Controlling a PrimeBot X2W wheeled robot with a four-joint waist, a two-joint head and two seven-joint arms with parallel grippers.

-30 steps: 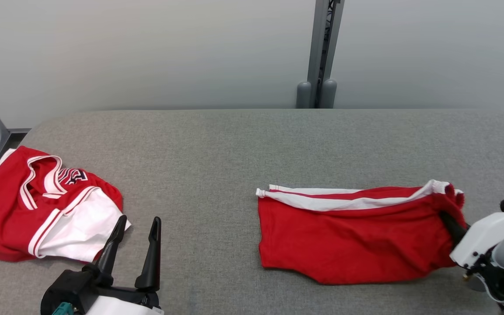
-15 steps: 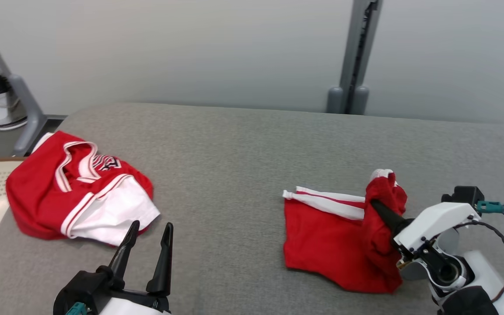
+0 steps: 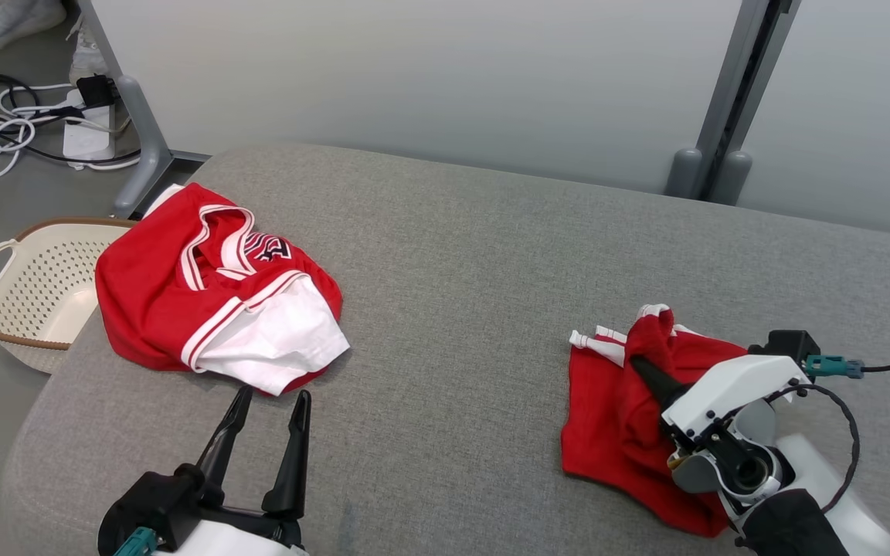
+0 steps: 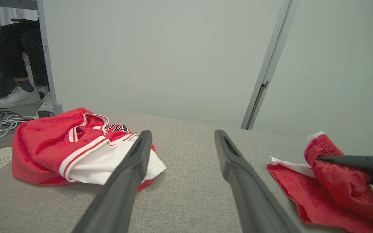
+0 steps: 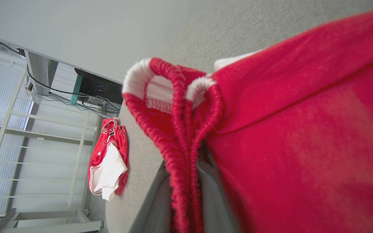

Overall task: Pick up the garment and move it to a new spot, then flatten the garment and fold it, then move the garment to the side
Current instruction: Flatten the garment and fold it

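Since a second ago the right gripper (image 3: pixel 640 367) has dragged one end of the red shorts (image 3: pixel 615 432) leftward over the rest. The head camera swung too, so I discount the wider frame shift. The garment lay flat with its long axis across the grey table (image 3: pixel 453 255); now it is a shorter heap on the table's right side, near me, running more near-to-far. Its raised end points up and left, and the white-striped edge trails left. The right fingers are pinched narrow on the cloth. The right wrist view shows what the head view hides: the bunched elastic waistband (image 5: pixel 180 106) sits in that grip. The left gripper (image 3: pixel 273 394) is spread wide and empty, just short of the red-and-white jersey (image 3: pixel 205 301). The head view adds a cream basket (image 3: pixel 20 301) beside the table; the left wrist view shows someone's white shoe (image 4: pixel 16 97).
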